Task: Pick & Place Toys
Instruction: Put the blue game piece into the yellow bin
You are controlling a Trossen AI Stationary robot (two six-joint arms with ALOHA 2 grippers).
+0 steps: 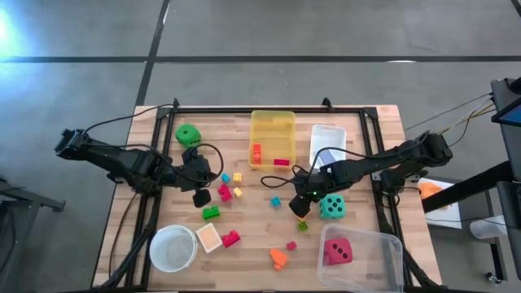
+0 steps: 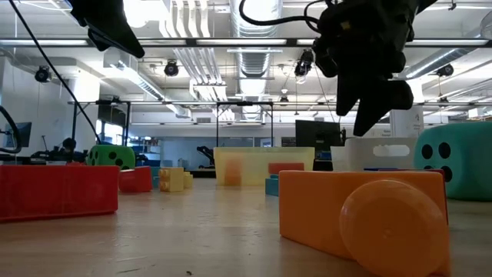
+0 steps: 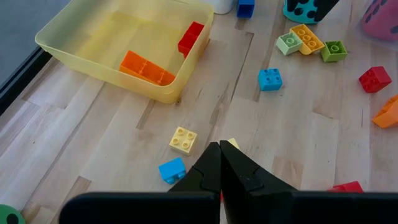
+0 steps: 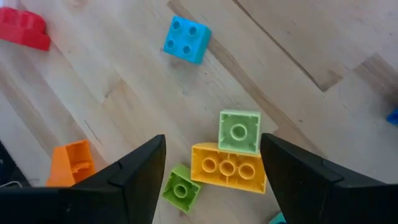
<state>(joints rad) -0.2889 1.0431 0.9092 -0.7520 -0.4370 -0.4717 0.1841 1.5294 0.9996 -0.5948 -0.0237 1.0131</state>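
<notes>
Right claw [image 4: 211, 168], fingers spread and empty, hangs directly over the yellow block [image 4: 228, 167] at lower centre of the worktop [image 1: 244, 236]; its long axis crosses the gap. Left claw [image 3: 219, 163] closed, empty, farther off.

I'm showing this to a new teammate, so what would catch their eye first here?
Probably the right gripper, open and hovering over a small cluster of yellow and green blocks near the table's middle. Next, the yellow bin at the far edge, already holding an orange and a red block. Then the big dice: the teal die beside the right arm, the pink-red die in the clear bin.
</notes>
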